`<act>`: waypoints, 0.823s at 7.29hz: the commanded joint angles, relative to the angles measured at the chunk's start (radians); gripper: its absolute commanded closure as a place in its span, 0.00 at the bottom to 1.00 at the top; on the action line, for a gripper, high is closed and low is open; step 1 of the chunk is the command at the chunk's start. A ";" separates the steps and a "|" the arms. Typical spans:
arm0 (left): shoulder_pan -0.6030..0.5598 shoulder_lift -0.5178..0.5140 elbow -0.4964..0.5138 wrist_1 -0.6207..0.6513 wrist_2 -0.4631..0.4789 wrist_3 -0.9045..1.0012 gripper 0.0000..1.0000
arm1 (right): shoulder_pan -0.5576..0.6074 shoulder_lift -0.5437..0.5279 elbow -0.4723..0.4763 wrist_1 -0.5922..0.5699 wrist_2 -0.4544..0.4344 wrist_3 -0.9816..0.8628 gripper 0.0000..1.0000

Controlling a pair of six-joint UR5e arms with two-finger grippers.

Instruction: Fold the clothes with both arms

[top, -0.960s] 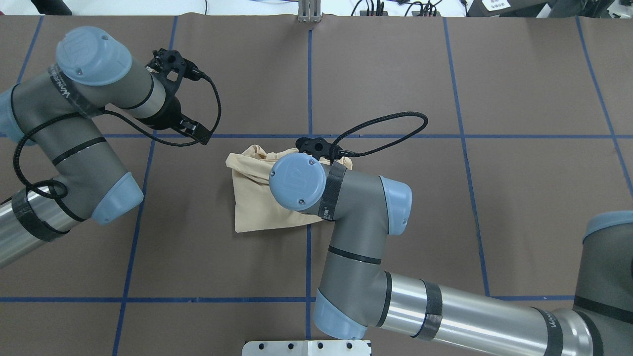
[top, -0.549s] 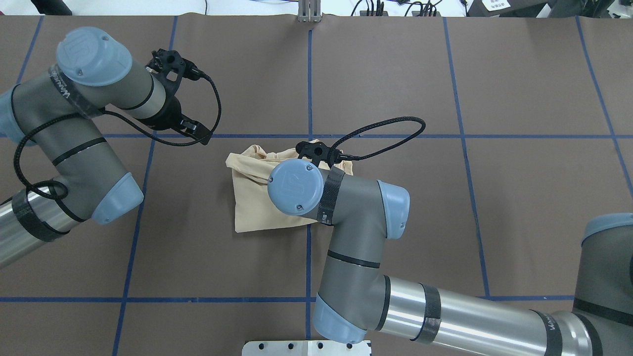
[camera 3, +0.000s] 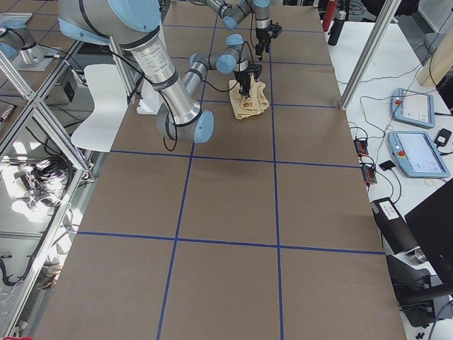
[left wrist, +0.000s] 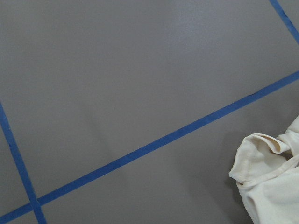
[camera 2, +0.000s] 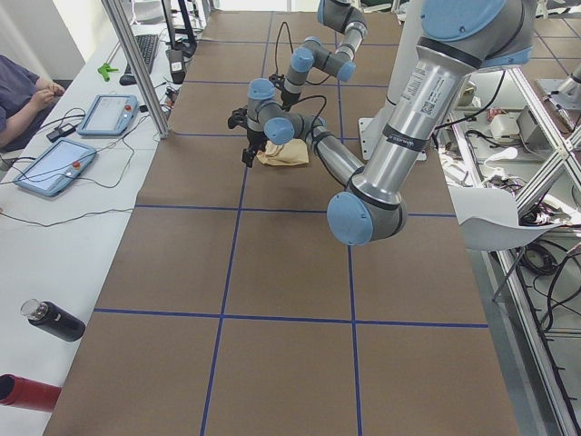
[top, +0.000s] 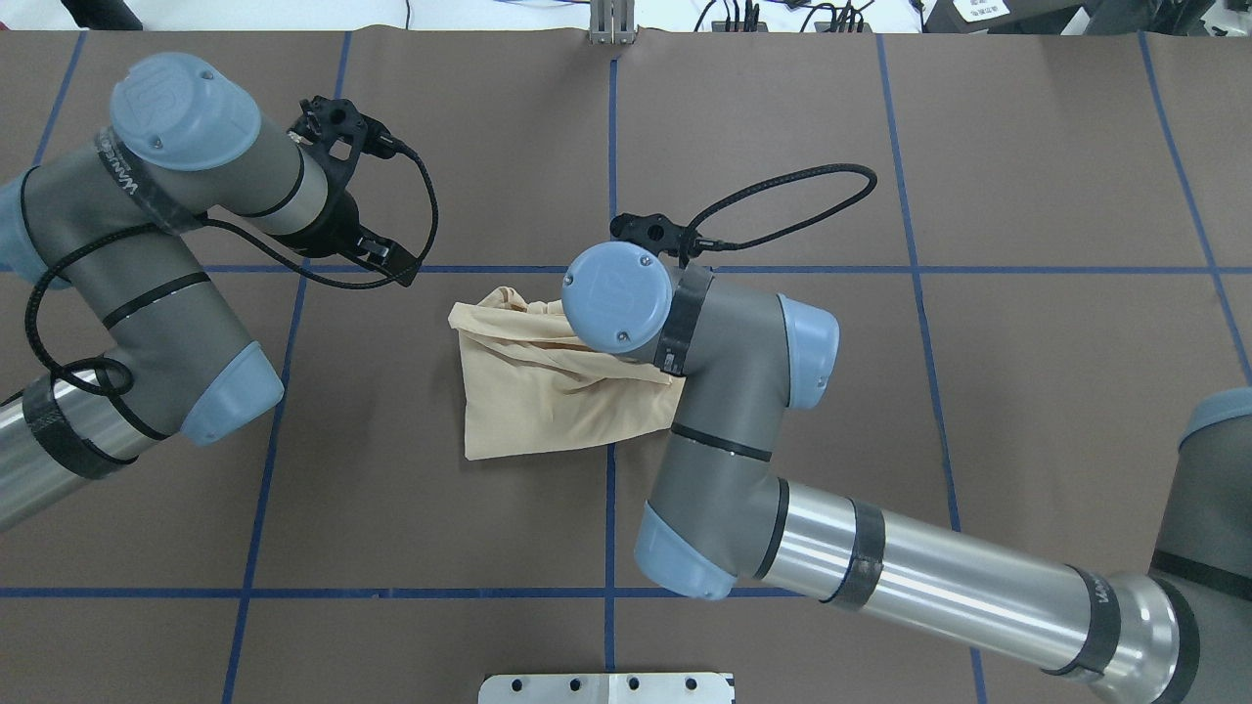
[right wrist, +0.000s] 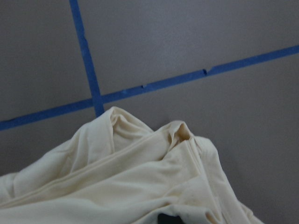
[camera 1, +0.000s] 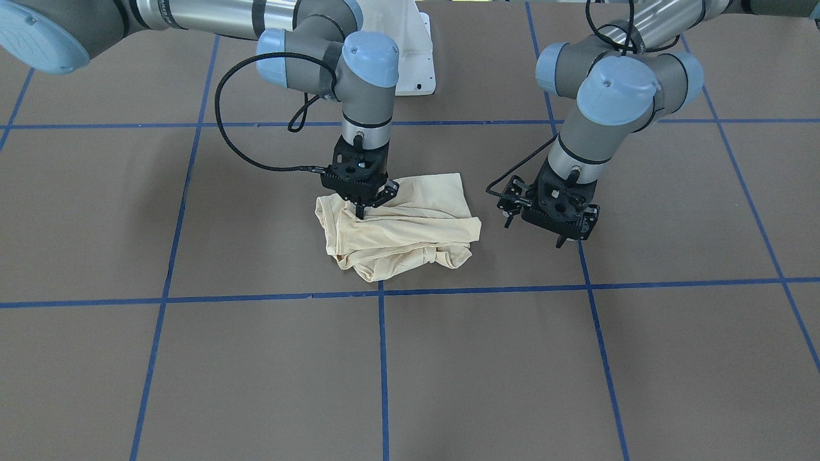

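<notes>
The cream-yellow T-shirt (camera 1: 410, 234) lies crumpled and partly folded at the table's middle; its print is hidden. It also shows in the overhead view (top: 533, 391), the left wrist view (left wrist: 271, 186) and the right wrist view (right wrist: 117, 177). My right gripper (camera 1: 359, 211) points straight down at the shirt's corner on the robot's right, and its fingertips look pinched on a fold of cloth. In the overhead view its own wrist hides it. My left gripper (camera 1: 572, 235) hangs open and empty well above the table, apart from the shirt on the robot's left; it also shows in the overhead view (top: 386, 256).
Blue tape lines (top: 611, 147) grid the brown table cover. The white base mount (camera 1: 416, 57) sits at the robot's edge. Off the table's operator side are tablets (camera 2: 54, 168), a dark bottle (camera 2: 54, 321) and a seated person (camera 2: 23, 91).
My right wrist has moved away from the robot and a little to its right, and more of the shirt's near right part now shows. The left arm has not moved.
</notes>
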State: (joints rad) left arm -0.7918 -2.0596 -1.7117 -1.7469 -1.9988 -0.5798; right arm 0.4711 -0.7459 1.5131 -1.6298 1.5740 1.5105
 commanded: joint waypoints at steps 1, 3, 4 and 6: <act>-0.001 0.004 -0.015 0.004 -0.002 0.000 0.00 | 0.113 0.067 -0.193 0.146 0.000 -0.062 1.00; 0.000 0.013 -0.032 0.004 -0.003 -0.012 0.00 | 0.164 0.134 -0.277 0.182 0.018 -0.107 1.00; 0.000 0.015 -0.034 0.004 -0.003 -0.012 0.00 | 0.162 0.143 -0.266 0.180 0.068 -0.104 0.98; 0.000 0.016 -0.032 0.004 -0.003 -0.012 0.00 | 0.131 0.117 -0.146 0.048 0.127 -0.098 0.24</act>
State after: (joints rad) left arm -0.7916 -2.0442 -1.7438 -1.7426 -2.0018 -0.5917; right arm 0.6232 -0.6179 1.2983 -1.4923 1.6751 1.4111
